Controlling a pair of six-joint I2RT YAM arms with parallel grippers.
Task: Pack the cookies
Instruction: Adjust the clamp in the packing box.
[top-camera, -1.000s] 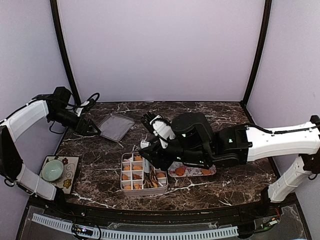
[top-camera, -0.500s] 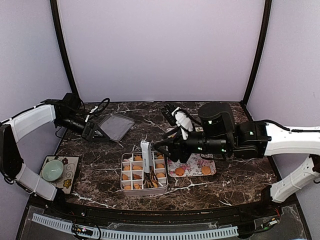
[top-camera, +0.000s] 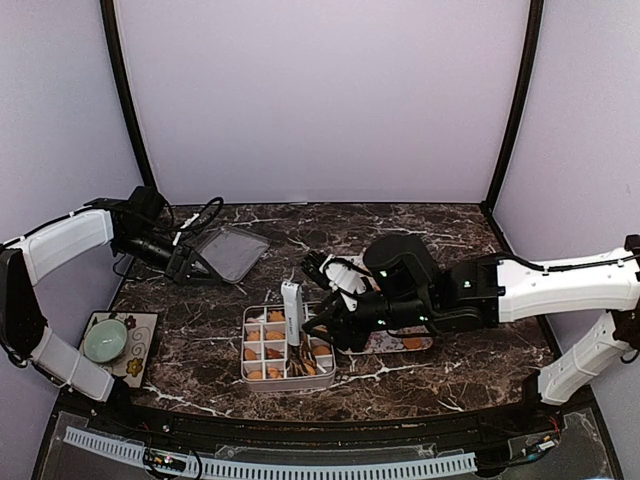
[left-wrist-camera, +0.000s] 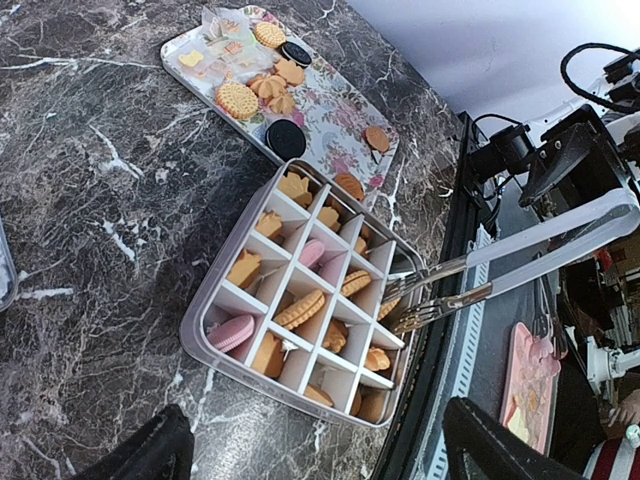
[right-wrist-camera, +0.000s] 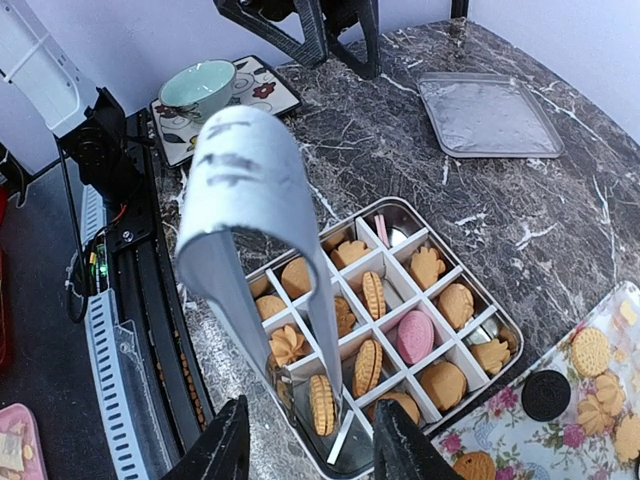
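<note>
Open and empty, the right fingers close in on one pair of tongs (right-wrist-camera: 250, 200) standing in the box (right-wrist-camera: 460, 262); its tips stand open around one round cookie (right-wrist-camera: 322, 403) on edge in a near-corner cell. Left wrist: left fingers (left-wrist-camera: 150, 455) spread wide, empty; two black cookies (left-wrist-camera: 287, 138) lie on the tray (left-wrist-camera: 330, 110), two pink in the box. Above: right arm over the box, left well apart by the lid (top-camera: 232, 252).

Robot test cell, lab-type rig. Plain lilac backdrop panels (top-camera: 320, 100) on three sides, black frame posts (top-camera: 125, 100) at corners. White left arm (top-camera: 60, 238) and right arm (top-camera: 570, 280) bolted at near edge of dark marble counter (top-camera: 450, 225). Loose cables (top-camera: 200, 212); slotted cable duct (top-camera: 300, 468) along front.
</note>
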